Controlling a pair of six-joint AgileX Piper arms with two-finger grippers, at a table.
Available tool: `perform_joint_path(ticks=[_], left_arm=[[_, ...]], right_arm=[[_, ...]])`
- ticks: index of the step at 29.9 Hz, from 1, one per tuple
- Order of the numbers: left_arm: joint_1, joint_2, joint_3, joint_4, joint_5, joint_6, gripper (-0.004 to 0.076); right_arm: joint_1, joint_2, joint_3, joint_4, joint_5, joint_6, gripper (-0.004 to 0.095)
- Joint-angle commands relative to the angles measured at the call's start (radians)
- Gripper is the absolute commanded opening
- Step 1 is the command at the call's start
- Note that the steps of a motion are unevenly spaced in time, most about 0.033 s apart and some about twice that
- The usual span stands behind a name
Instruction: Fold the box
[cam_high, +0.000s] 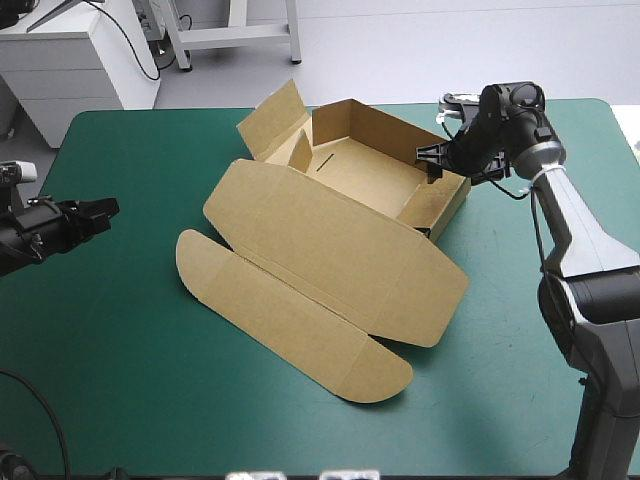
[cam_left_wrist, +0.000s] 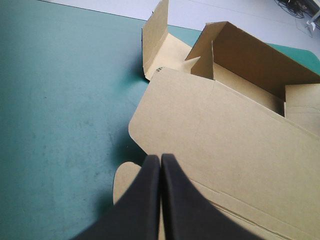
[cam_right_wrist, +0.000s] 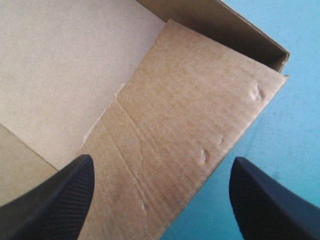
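The brown box (cam_high: 330, 245) lies mid-table as an open tray (cam_high: 372, 170) with raised walls toward the far side. Its lid and front flaps (cam_high: 290, 325) lie flat toward the near side. One side flap (cam_high: 272, 120) stands up at the tray's far left corner. My right gripper (cam_high: 432, 160) hovers open over the tray's right wall (cam_right_wrist: 200, 145), one finger inside the tray and one outside. My left gripper (cam_high: 105, 208) sits shut near the table's left edge, well clear of the box. In the left wrist view the shut fingers (cam_left_wrist: 161, 165) point toward the flat lid (cam_left_wrist: 225, 150).
The teal-green cover (cam_high: 130, 330) lies bare around the box on the left, near and right sides. A white cabinet (cam_high: 80, 60) stands beyond the far left corner of the table.
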Motion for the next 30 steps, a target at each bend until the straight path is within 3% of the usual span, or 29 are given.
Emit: perform_joint_path(ticks=[1, 11, 18, 27, 30], left_arm=[[0.001, -0.023, -0.026, -0.068, 0.002, -0.003, -0.0008], [0.001, -0.023, -0.026, -0.068, 0.003, -0.003, -0.0008], [0.001, -0.023, -0.026, -0.072, 0.003, -0.003, -0.0008], [0.0, -0.023, -0.026, -0.076, 0.003, -0.003, -0.0008], [0.0, -0.023, -0.026, -0.076, 0.003, -0.003, -0.0008]], right_arm=[[-0.009, -0.055, -0.032, 0.0, 0.011, 0.02, 0.0692], [-0.009, -0.058, -0.032, 0.194, 0.011, 0.144, 0.067], [-0.009, -0.058, -0.032, 0.219, 0.011, 0.328, 0.067], [-0.009, -0.055, -0.032, 0.321, 0.011, 0.286, 0.067], [-0.009, -0.055, -0.032, 0.317, 0.011, 0.361, 0.067]])
